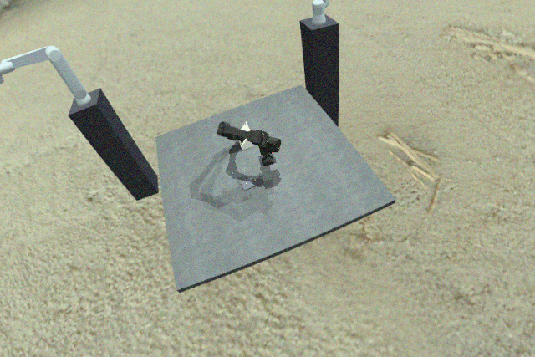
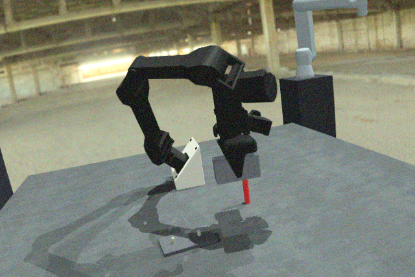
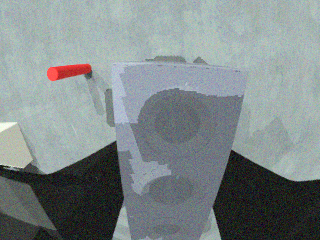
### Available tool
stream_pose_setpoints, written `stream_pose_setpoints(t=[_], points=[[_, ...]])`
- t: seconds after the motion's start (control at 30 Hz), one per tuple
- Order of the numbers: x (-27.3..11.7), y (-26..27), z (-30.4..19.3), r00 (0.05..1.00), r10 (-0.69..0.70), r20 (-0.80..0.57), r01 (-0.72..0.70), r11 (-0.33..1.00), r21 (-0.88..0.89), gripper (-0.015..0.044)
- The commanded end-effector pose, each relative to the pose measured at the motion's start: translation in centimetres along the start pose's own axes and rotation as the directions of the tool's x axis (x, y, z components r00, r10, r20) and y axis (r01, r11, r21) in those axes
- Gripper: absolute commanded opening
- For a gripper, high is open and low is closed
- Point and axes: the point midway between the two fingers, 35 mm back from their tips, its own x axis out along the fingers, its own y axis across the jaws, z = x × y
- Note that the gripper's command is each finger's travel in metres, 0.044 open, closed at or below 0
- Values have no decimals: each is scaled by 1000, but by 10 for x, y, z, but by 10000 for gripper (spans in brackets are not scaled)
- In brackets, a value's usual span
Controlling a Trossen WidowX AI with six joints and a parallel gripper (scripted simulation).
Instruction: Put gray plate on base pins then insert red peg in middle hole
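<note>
Between my gripper's [image 2: 238, 170] closed fingers hangs the gray plate [image 2: 236, 169], pinched at its upper edge, clear of the table. It looks stiff and light; the base [image 2: 174, 246] sits below, nearer the exterior camera.

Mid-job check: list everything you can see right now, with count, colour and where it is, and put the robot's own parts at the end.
gray plate: one, gray, held upright in the air above the table, clamped by the gripper.
red peg: one, red, standing upright on the table behind and below the plate.
base: one, gray, flat on the table in the arm's shadow, nearer the exterior camera.
pins: two, pale, standing up from the base, both bare.
table: one, gray slab, on sandy ground.
dark pillars: two, dark, at the table's edges, each topped by a pale robot arm.
white wedge mount: one, white, on the table at the arm's foot.
arm: one, black, arched over the table.
gripper: one, black, pointing down, closed on the plate.
</note>
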Motion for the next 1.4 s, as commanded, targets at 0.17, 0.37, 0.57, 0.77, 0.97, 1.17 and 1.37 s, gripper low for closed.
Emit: stream_pose_setpoints(t=[0.17,0.37,0.57,0.77,0.97,1.17,1.37], points=[[14,-11,-28,1000,-1,3,1,999,-48,0],[23,-16,-45,1000,-2,4,2,997,-78,0],[32,-20,-61,1000,-2,3,3,994,-108,0],[41,-23,-79,1000,-3,1,3,990,-138,0],[51,-24,-96,1000,-3,-3,2,986,-166,0],[60,-24,-113,1000,-3,-9,1,981,-195,0],[69,-23,-130,1000,-2,-17,-2,975,-223,0]])
